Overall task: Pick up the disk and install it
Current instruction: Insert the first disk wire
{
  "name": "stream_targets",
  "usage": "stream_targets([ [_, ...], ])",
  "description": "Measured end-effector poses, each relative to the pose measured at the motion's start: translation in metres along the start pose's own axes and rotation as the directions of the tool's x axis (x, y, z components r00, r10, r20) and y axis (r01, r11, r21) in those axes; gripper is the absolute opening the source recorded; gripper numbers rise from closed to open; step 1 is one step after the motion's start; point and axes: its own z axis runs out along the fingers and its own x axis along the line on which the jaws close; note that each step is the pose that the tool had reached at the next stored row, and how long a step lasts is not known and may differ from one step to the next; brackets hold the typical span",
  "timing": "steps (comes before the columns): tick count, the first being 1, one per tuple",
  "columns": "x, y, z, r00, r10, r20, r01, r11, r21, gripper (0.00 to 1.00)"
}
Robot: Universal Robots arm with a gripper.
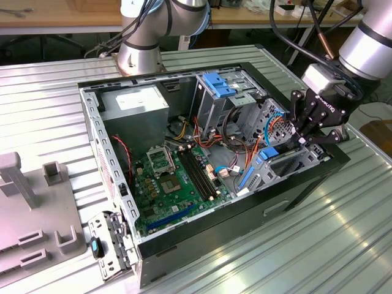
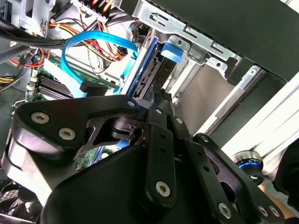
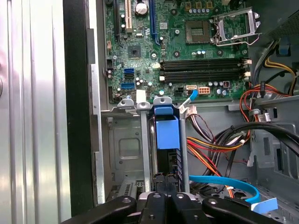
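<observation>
Mostly hidden in its bay [image 3: 122, 149]: the disk [image 3: 167, 131], claw [image 3: 167, 178] tight on its edge.

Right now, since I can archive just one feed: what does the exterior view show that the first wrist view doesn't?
Exterior view adds: the power supply, the grey fixture beside the case, the arm's base. First wrist view adds: the disk end-on, between the bay's metal rails. Both: the motherboard and the gripper at the drive bay.

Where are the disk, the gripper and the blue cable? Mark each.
disk [image 3: 167, 133], first wrist view, blue caddy tab.
gripper [image 3: 164, 179], first wrist view, between its fingertips.
blue cable [image 3: 224, 182], first wrist view, flat middle run.
</observation>
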Motion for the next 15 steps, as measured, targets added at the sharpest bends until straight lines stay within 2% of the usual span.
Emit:
stream_targets([
  [2,0.0000,0.0000,-0.0001,1.0000,0.000,0.0002,0.000,1.0000,0.0000,0.11],
  [3,0.0000,0.0001,-0.0023,1.0000,0.000,0.0002,0.000,1.0000,0.0000,0.11],
  [4,-0.0001,0.0007,-0.0120,1.0000,0.000,0.0000,0.000,1.0000,-0.0002,0.11],
  [8,-0.0001,0.0017,-0.0289,1.0000,-0.001,-0.0031,0.001,1.0000,-0.0002,0.11],
  [10,-0.0001,0.0017,-0.0295,0.9992,-0.039,-0.0099,0.039,0.9992,-0.0002,0.11],
  [11,-0.0001,0.0017,-0.0296,0.9984,-0.055,-0.0111,0.055,0.9985,-0.0003,0.11],
  [13,-0.0001,0.0017,-0.0295,0.9935,-0.112,-0.0145,0.112,0.9937,-0.0007,0.11],
  [15,-0.0001,0.0017,-0.0296,0.9861,-0.165,-0.0184,0.165,0.9863,-0.0013,0.11],
])
